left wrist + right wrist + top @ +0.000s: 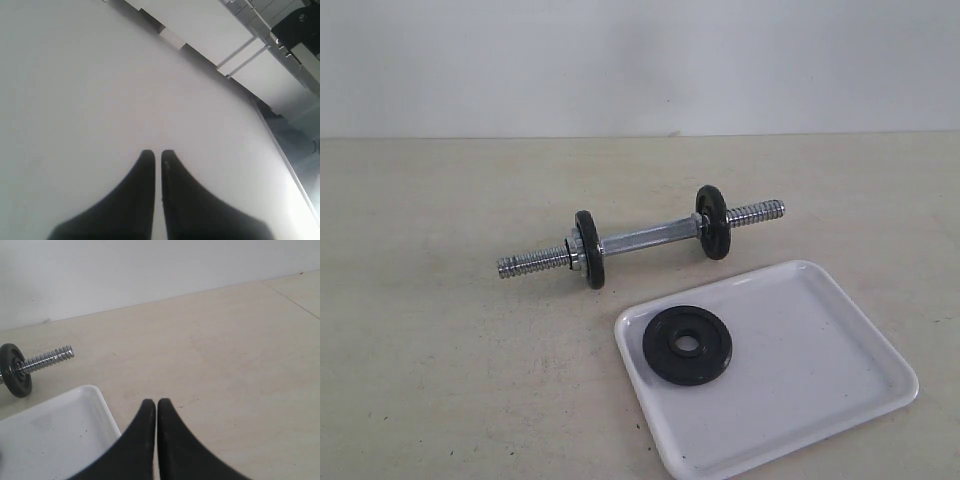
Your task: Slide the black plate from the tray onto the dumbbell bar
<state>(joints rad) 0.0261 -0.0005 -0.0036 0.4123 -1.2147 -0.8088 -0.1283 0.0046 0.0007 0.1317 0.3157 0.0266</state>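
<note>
One black plate [711,350] is laid flat in the tray [820,372], near the dumbbell bar [645,240]; the left gripper [156,155] and the right gripper [156,404] are closed on nothing

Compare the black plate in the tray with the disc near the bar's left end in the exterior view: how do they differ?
The black plate lies flat, hole upward; the left disc stands on edge. The black plate's hole is empty; the dumbbell bar runs through the left disc. The black plate rests in the tray; the left disc rests on the table. Both are round and matte black.
</note>
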